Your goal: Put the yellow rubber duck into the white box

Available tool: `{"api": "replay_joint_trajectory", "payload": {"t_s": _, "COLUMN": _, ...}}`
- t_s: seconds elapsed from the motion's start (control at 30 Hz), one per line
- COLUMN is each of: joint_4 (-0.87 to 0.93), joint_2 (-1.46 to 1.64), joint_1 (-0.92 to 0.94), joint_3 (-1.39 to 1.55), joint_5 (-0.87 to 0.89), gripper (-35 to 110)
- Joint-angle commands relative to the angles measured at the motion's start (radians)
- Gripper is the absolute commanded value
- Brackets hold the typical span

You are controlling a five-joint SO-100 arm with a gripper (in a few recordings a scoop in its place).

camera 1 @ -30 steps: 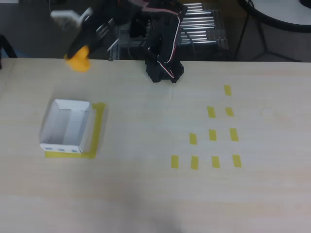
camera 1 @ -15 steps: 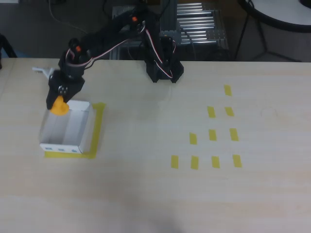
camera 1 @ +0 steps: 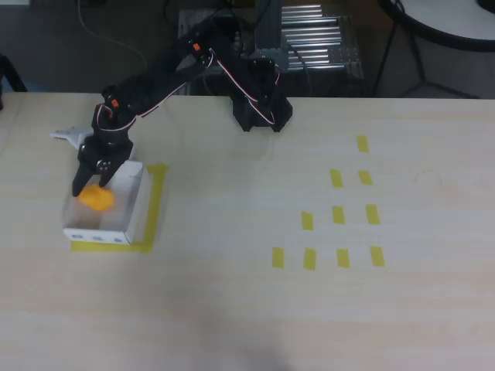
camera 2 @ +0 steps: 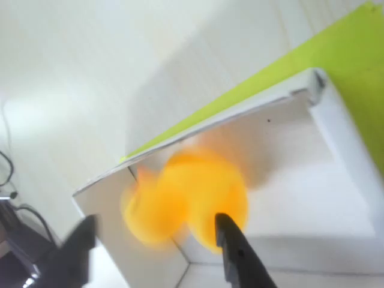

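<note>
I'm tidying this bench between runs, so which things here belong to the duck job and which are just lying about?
Job:
yellow rubber duck, inside the box
white box
end effector, fingers spread above the duck

Lying about:
yellow tape strips on the table
metal rack behind

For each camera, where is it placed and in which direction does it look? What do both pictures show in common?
Overhead view: sits above the table, looking down; shows the whole black arm, end effector over the white box.
Wrist view: rides on the arm, looking down into the white box; dark fingers at the bottom edge.
Shared: the yellow rubber duck, blurred in the wrist view, box, yellow tape.
</note>
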Motion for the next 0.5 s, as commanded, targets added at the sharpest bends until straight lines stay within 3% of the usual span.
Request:
{"api": "replay_joint_trajectory", "payload": {"t_s": 0.0, "joint_4": -0.049, "joint_2": 0.048, "joint_1": 0.014, "joint_3": -0.064, "joint_5": -0.051, "gripper": 42}}
{"api": "replay_joint_trajectory", "payload": {"t_s": 0.17, "joint_4": -0.112, "joint_2": 0.129, "joint_1": -0.002, "joint_3": 0.029, "joint_5": -0.058, "gripper": 40}}
{"api": "replay_joint_trajectory", "payload": {"t_s": 0.23, "joint_4": -0.098, "joint_2": 0.256, "joint_1": -0.029, "joint_3": 0.086, "joint_5": -0.041, "gripper": 29}}
{"api": "replay_joint_trajectory", "payload": {"t_s": 0.37, "joint_4": 0.064, "joint_2": 0.634, "joint_1": -0.104, "joint_3": 0.100, "joint_5": 0.126, "gripper": 1}}
{"api": "replay_joint_trajectory", "payload": {"t_s": 0.47, "joint_4": 0.198, "joint_2": 0.902, "joint_1": -0.201, "joint_3": 0.040, "joint_5": 0.216, "gripper": 0}}
